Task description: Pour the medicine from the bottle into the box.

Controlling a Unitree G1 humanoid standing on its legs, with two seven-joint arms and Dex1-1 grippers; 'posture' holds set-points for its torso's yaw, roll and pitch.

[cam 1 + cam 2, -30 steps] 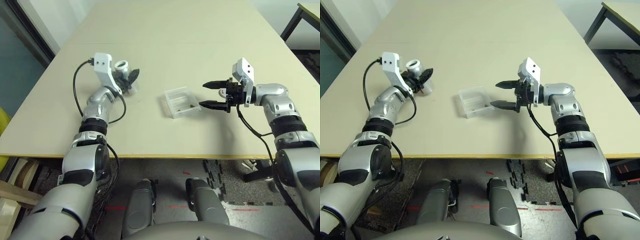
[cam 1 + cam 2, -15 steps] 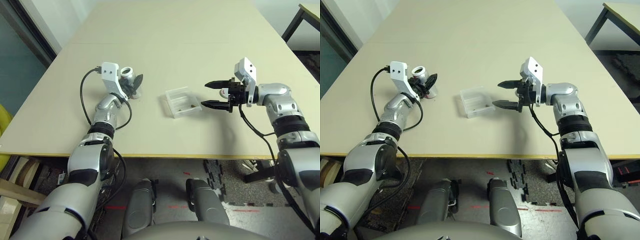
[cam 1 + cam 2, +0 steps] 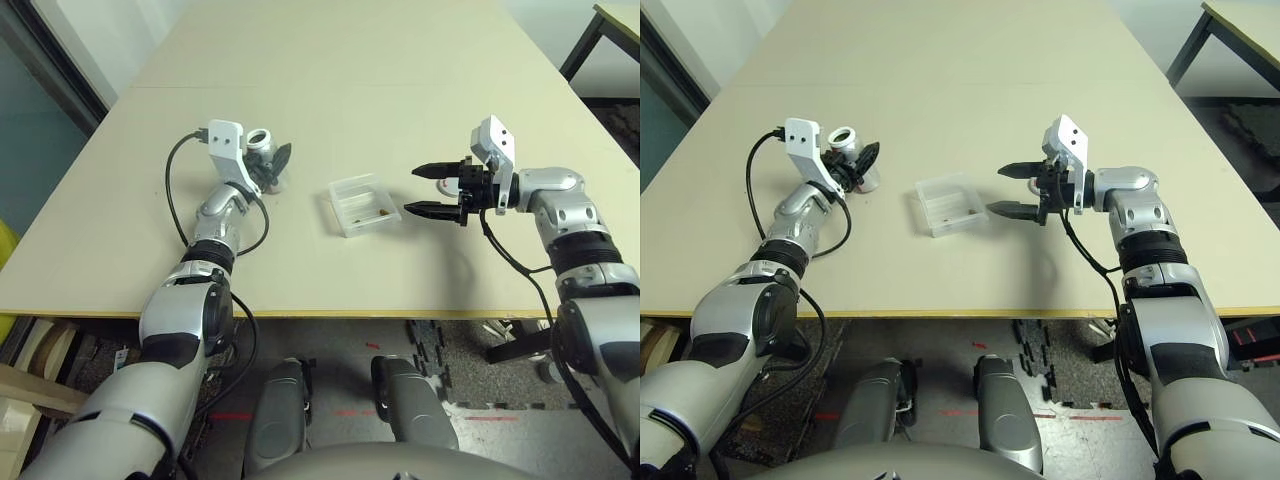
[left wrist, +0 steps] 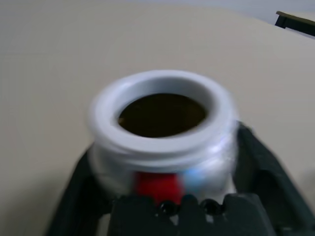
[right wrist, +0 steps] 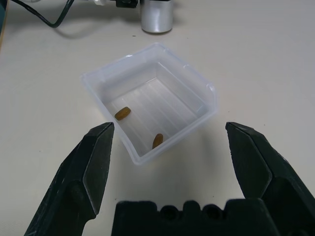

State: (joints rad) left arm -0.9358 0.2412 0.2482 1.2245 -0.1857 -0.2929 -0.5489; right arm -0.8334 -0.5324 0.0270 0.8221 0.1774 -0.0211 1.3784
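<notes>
With two pills in the box, pouring looks done: the left gripper stands open around the upright bottle on the table, seemingly needing a straight, careful withdrawal, while the right gripper waits open beside the box.

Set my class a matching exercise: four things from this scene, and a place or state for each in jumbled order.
Things:
1. Medicine pieces
2. Bottle
3. Box
4. Right gripper

Places or states:
A. Clear plastic, square, with rounded corners
B. Two black fingers spread apart, nothing between them
C. Brown, lying inside a container
D. Upright on the table, uncapped

Right pairs: 1-C, 2-D, 3-A, 4-B
</notes>
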